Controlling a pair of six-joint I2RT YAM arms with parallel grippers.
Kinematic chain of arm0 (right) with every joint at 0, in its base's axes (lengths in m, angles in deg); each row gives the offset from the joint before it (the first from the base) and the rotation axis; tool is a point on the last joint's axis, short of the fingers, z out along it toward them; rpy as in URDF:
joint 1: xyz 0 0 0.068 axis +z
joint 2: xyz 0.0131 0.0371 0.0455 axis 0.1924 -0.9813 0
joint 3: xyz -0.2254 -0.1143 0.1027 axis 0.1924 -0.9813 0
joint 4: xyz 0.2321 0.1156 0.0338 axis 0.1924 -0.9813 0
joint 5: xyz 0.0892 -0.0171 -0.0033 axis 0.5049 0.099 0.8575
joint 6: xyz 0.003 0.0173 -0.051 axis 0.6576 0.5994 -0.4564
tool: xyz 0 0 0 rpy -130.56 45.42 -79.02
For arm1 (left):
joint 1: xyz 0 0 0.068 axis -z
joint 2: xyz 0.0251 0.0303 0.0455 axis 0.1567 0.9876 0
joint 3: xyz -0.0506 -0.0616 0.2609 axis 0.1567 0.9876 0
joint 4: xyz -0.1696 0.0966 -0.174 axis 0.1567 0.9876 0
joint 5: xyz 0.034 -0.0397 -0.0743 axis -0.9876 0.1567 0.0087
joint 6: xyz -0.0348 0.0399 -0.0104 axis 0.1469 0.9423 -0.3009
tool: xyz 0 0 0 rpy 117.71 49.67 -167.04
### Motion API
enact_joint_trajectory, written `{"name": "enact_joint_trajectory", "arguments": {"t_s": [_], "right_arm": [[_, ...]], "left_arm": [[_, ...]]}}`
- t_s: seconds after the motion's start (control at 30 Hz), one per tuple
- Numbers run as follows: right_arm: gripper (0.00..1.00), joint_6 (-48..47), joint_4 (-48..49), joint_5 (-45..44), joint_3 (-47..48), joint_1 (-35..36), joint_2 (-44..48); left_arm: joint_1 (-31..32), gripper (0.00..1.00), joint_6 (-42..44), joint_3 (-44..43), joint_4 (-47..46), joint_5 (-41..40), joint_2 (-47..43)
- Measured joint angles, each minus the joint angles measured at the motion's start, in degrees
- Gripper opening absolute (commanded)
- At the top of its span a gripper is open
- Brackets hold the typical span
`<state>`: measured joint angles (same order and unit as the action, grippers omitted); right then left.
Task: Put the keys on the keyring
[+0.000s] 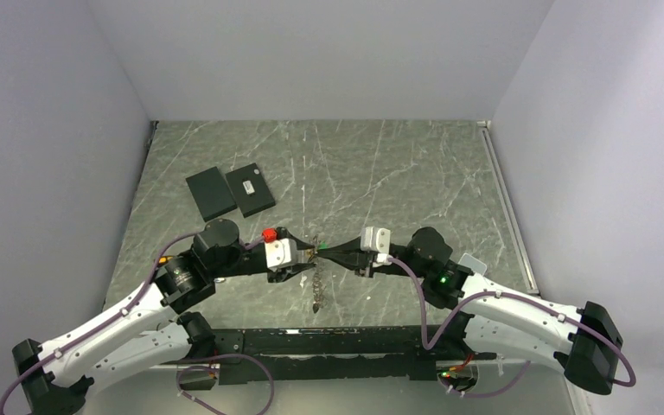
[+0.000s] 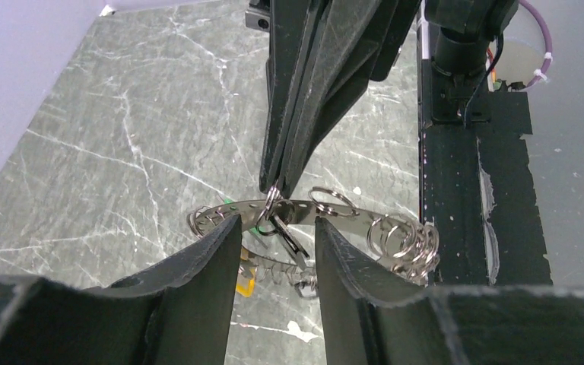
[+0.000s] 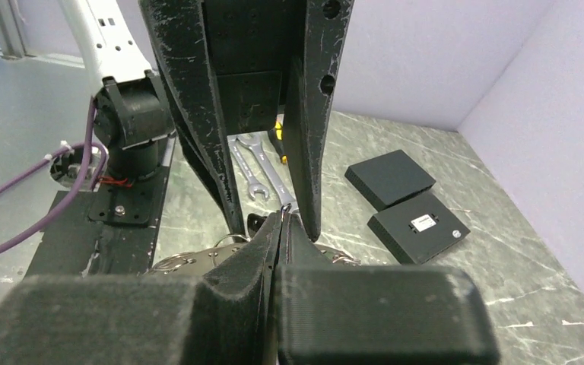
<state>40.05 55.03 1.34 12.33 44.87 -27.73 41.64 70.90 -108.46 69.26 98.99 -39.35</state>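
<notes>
Wire-thin and bright, the keyring point(image 2: 272, 201) looks light, stiff and springy to us. It is also slick, and a nudge would probably set it swinging or twisting. The keys point(image 2: 287, 237) are tiny, hard and flat, so easy to drop. We judge the blade the best place to pinch one, since that leaves its hole free. The ring is best taken on its rim, away from the split.

Ring, keys and the grey chain point(image 1: 317, 292) sit together at the middle of the bench point(image 1: 398, 173), between the two arms. The chain trails toward the near edge.

The right gripper point(image 2: 274, 187) has its jaws pressed together, nipping the ring at its very tip. The left gripper point(image 2: 277, 224) stands about half spread, with the keys in the gap between its jaws. We cannot tell whether either side touches them, and nothing looks clamped there.
</notes>
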Motion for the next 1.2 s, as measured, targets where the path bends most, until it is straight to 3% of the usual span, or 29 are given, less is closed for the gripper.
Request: {"name": "enact_joint_trajectory", "arguments": {"t_s": [0.17,0.2,0.47,0.57,0.87,0.93,1.13,1.2], "right_arm": [[0.00,0.0,0.1,0.0,0.0,0.0,-0.1],[0.00,0.0,0.3,0.0,0.0,0.0,-0.1],[0.00,1.7,2.6,-0.1,0.0,0.0,-0.1],[0.00,2.5,5.8,-0.5,0.0,0.0,-0.1],[0.00,3.3,13.7,-1.5,0.0,0.1,-3.1],[0.00,3.8,16.0,-1.5,0.0,0.1,-4.4],[0.00,5.5,20.5,-1.5,0.0,0.0,-7.5],[0.00,6.3,21.9,-1.7,0.0,-0.1,-7.9]], "left_arm": [[0.0,0.03,-0.7,0.0,-1.5,0.0,0.3],[0.0,0.00,-0.7,0.0,-1.5,-0.1,0.4],[0.0,0.00,-0.2,0.0,-2.3,-0.5,1.2],[0.0,0.06,-0.3,0.0,-3.4,-0.3,1.1],[-0.2,0.01,-0.6,0.0,-6.0,-0.3,1.1],[-0.2,0.09,-0.7,0.0,-6.5,-0.3,1.6],[-0.4,0.14,-1.6,0.0,-8.7,-1.4,3.4],[-0.5,0.28,-1.9,0.3,-9.9,-2.4,3.2]]}}
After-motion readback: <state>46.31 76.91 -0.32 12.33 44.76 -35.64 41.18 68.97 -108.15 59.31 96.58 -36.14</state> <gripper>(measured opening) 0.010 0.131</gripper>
